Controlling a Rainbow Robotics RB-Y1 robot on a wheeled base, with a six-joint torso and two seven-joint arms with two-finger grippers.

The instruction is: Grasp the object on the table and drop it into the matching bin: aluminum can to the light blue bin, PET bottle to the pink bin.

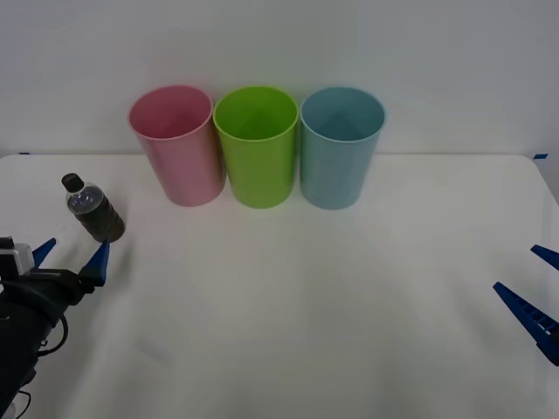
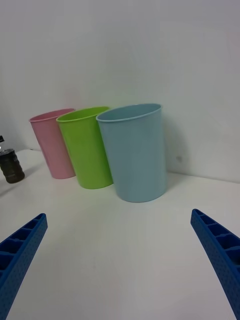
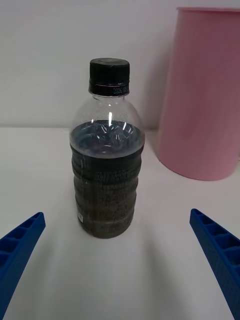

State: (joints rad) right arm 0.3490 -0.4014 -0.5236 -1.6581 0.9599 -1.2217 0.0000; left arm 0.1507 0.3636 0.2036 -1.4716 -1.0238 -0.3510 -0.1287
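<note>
White table (image 1: 306, 332): PET bottle (image 1: 94, 209) upright at left, just ahead of left gripper (image 1: 70, 255), spread wide and holding nothing; pink bin (image 1: 177, 144) beyond; right gripper (image 1: 533, 288) parked, equally wide apart.

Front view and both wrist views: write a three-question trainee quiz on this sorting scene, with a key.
1. True or false: the small clear plastic bottle with dark liquid and a black cap stands upright on the wide white table.
2. Which bin stands in the middle of the row? A) the tall round pink plastic bin B) the tall round green plastic bin C) the tall round light blue plastic bin
3. Fill in: the open left hand faces the bottle, which stands in front of its ____ , untouched; the right hand waits open at the table's far right.

Key: 1 true; 2 B; 3 fingers.
</note>
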